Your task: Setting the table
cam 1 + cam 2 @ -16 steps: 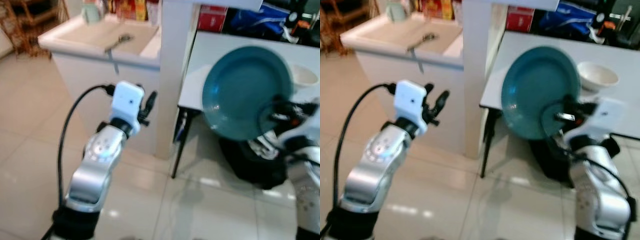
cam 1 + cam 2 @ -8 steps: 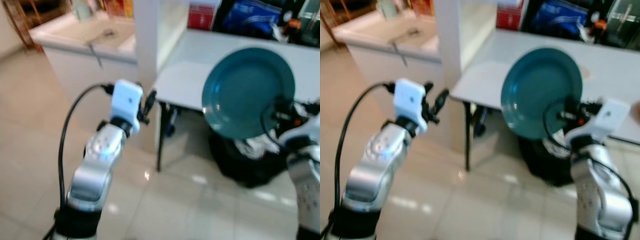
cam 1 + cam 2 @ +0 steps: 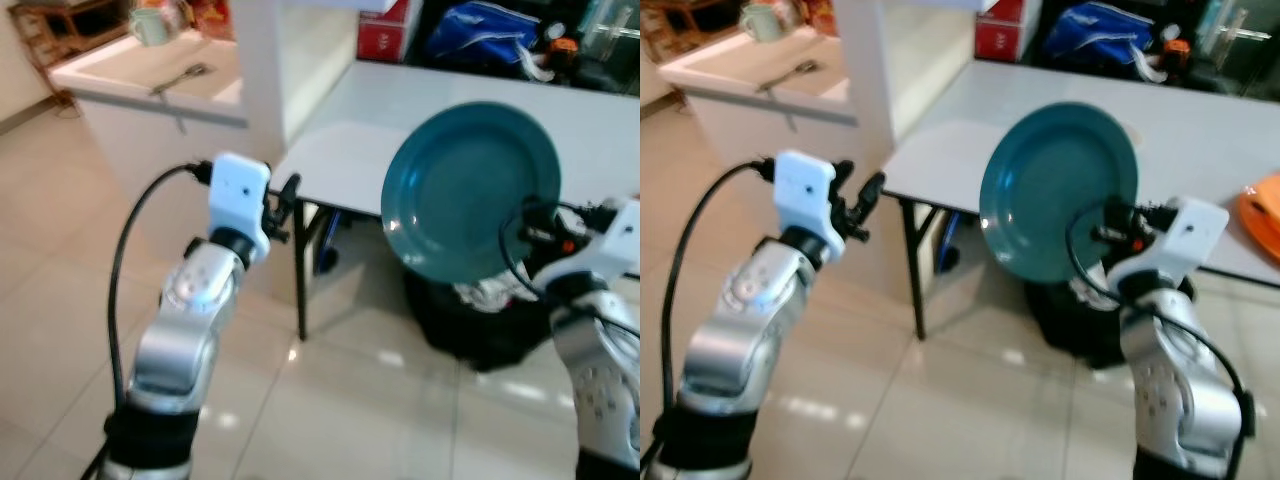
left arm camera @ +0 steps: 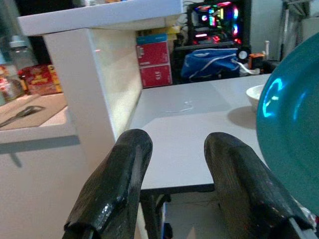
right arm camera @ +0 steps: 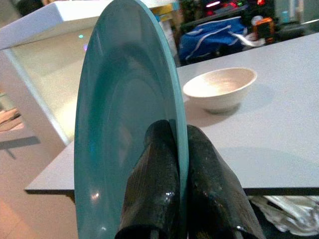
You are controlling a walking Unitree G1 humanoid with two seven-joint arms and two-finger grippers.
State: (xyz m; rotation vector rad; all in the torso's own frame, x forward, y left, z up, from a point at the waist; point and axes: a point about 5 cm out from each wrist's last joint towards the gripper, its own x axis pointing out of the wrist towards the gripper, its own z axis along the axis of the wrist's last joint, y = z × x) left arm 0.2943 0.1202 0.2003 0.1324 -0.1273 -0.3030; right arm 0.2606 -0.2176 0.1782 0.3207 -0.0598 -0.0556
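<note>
Right gripper pinches teal plate's rim, plate upright (on edge), near the white table's front edge. White bowl on table, contents not discernible. Left gripper fingers apart, holding nothing.

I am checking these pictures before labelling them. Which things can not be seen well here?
- White bowl: in the eye views the teal plate covers it.
- Orange object: cut off by the right eye view's edge; what it is cannot be told.
- Items behind the white table: blue bag and beyond, too small and blurred.
- Dark heap under the table: shaded, partly behind the right gripper.
</note>
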